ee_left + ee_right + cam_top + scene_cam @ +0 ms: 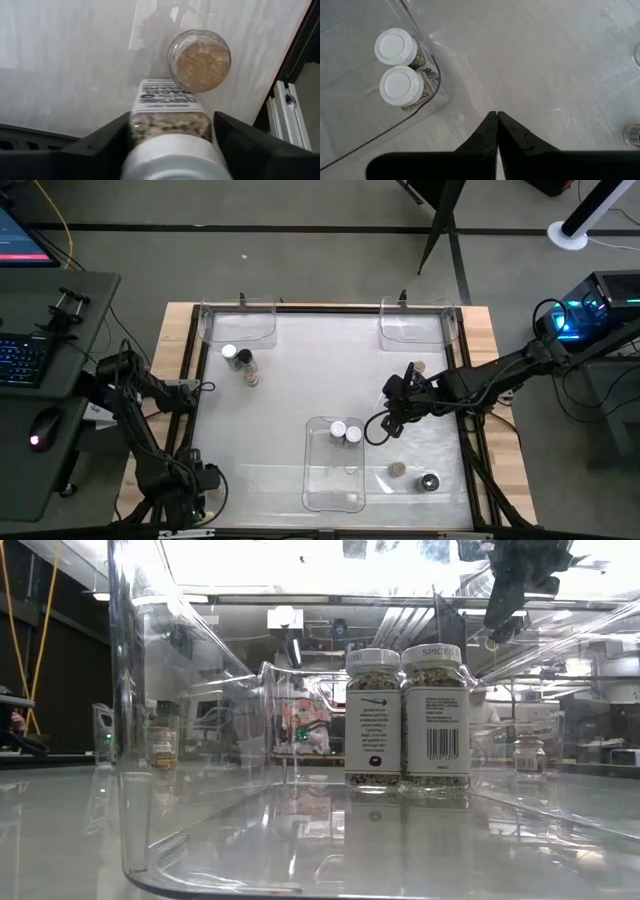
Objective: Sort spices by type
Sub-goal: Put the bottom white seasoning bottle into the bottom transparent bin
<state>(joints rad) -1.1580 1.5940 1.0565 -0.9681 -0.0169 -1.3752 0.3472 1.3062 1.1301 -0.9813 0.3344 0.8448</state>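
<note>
The right end effector, fingers pressed together and empty, hangs just beside the near tray, where two white-capped jars stand upright. Two loose jars lie on the surface beyond that tray's right side, nearer the right arm. The left end effector grips a white-capped jar lengthwise, far-left of the tray.
</note>
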